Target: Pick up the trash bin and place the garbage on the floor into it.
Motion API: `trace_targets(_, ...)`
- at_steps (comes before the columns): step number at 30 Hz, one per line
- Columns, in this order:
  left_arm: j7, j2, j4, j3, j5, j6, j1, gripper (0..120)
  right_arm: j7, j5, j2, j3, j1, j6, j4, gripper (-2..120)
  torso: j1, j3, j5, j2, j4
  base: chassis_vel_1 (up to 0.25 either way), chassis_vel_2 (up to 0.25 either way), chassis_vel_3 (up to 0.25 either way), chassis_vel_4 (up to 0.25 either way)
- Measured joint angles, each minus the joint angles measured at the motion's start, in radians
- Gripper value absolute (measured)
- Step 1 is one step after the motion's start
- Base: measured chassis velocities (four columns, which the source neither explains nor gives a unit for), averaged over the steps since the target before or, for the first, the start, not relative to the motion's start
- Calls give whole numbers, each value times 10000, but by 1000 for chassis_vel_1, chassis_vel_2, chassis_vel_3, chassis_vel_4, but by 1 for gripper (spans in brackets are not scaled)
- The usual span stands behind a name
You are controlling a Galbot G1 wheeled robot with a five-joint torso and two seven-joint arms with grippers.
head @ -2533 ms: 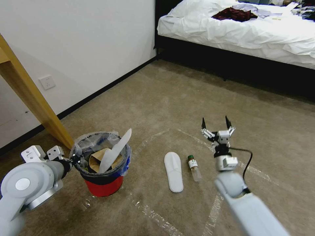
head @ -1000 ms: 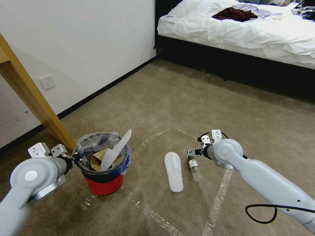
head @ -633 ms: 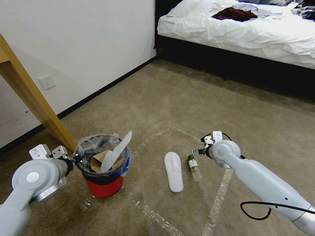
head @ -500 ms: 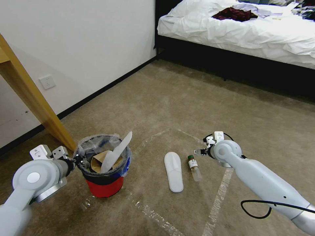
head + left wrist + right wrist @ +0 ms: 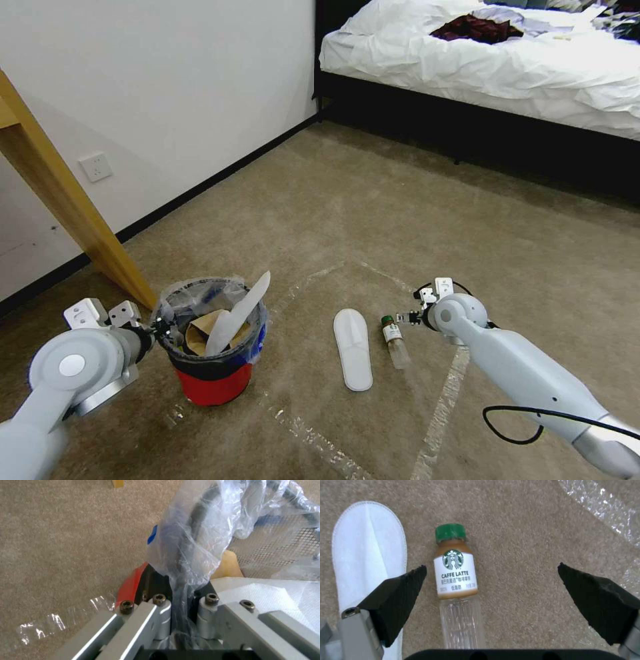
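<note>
My left tool (image 5: 180, 605) is clamped shut on the rim of the bin (image 5: 213, 383), liner (image 5: 196, 537) pinched in with it, so I can carry the bin from that edge and leave its mouth free for drops. The bin looks just off the floor (image 5: 320, 200), near the wooden leg (image 5: 67, 207), though I can't be sure it is lifted. Inside it a slipper (image 5: 237, 313) stands on end against a brown paper bag (image 5: 200, 333), which I read as the bin being fairly full.

My right tool (image 5: 490, 590) is spread wide and holds nothing. It hangs low over the bottle (image 5: 456, 580), which lies on its side on the carpet, green cap pointing away from the wrist. The bottle sits nearer one fingertip than the other, not centred in the gap; I'd want to shift across it before closing, or one pad will meet it first and roll it. A round bottle on short pile will roll easily.

The second slipper (image 5: 366, 555) lies flat just beside the bottle, parallel to it, and one finger (image 5: 400, 595) overlaps its edge in the wrist view. That crowding is my main worry: closing here might snag the slipper along with the bottle. Both pieces lie inside the taped outline (image 5: 447, 400), with the bin off to their left.
</note>
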Motion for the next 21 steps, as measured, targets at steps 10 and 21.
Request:
trace_targets(10,-7,0,-31,17,19,-1,61,4,-313,-410,71,89,-72,155,-441,100,0,0,0,0,0,0,0,0,0)
trace_targets(21,-11,35,-79,14,24,0,106,4,-698,-861,228,128,-222,266,-932,100,0,0,0,0,0,0,0,0,0)
